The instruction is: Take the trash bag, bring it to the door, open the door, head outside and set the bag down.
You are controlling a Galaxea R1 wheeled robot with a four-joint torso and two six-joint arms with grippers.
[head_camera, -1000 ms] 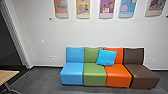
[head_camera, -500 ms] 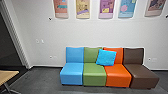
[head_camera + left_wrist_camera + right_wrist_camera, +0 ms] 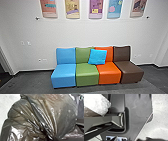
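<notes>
The dark, shiny, see-through trash bag (image 3: 37, 115) looms large in the left wrist view. Its folds run together into a tight bunch, where my left gripper (image 3: 53, 138) is shut on it; the bag's plastic hides most of the fingers. In the right wrist view, crinkled plastic (image 3: 97, 104), bright white with a brownish part below, lies beside the robot's own dark plate and bar; it looks like part of the same bag. How my right gripper stands cannot be told.
A row of blue (image 3: 63, 75), green (image 3: 87, 75), orange (image 3: 109, 73) and brown (image 3: 130, 71) seats stands against the white wall ahead, with a bright blue cushion (image 3: 97, 57) on it. Posters (image 3: 95, 8) hang above. A dark opening (image 3: 3, 66) is at far left; a wall corner shows at right.
The head camera has turned to the right: seats and posters sit further left, the wooden table at the left has gone out of sight, and the right-hand wall corner has come in.
</notes>
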